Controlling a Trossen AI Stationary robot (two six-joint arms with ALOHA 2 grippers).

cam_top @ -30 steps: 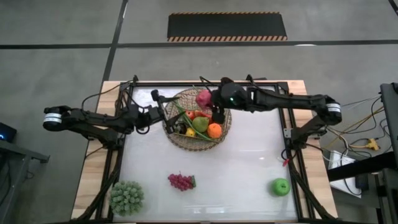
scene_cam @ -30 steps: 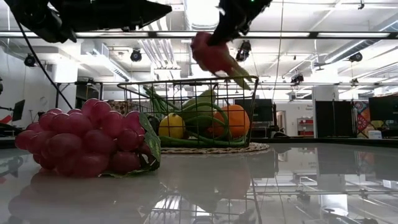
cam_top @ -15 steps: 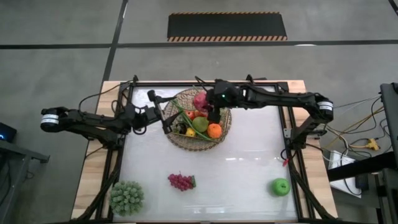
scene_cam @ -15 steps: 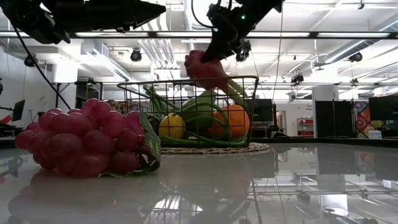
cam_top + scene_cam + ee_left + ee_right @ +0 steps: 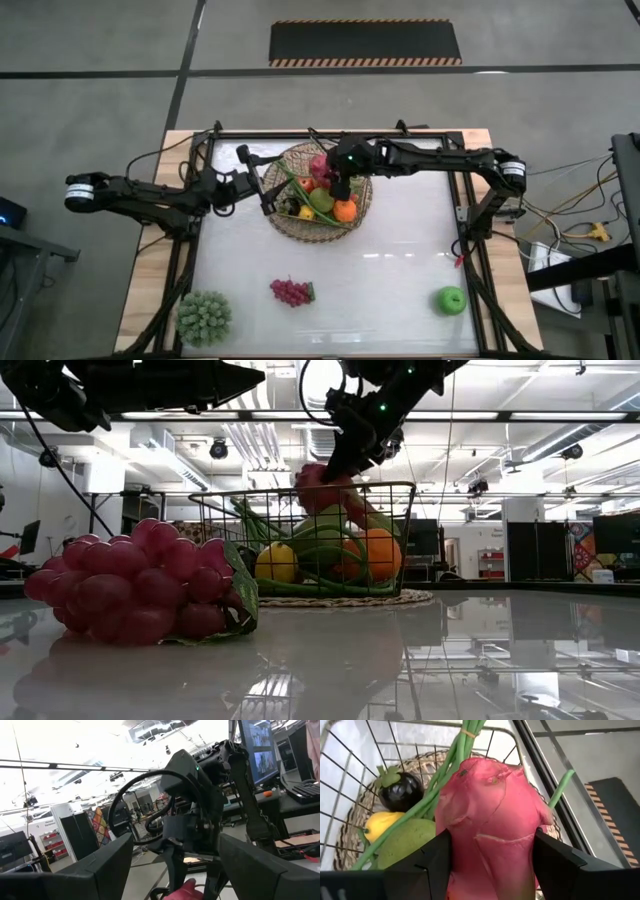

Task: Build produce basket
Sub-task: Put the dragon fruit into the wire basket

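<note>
The pink dragon fruit sits pinched between the two fingers of my right gripper, held just over the far rim of the basket, its lower end level with the wire wall in the low view. The basket stands at the far middle of the table, a woven round base with a dark wire wall rising from it. Inside it lie long green stalks, a yellow lemon, a green pear, an orange and a small dark purple vegetable; something red shows beside the pear, but I cannot tell what it is. My left gripper hangs just beside the basket's left edge with its fingers spread and nothing between them. Well apart from the basket, near the front edge, a bunch of purple grapes lies in the middle, a green apple rests toward the right corner, and a round, bumpy green head sits at the left corner.
</note>
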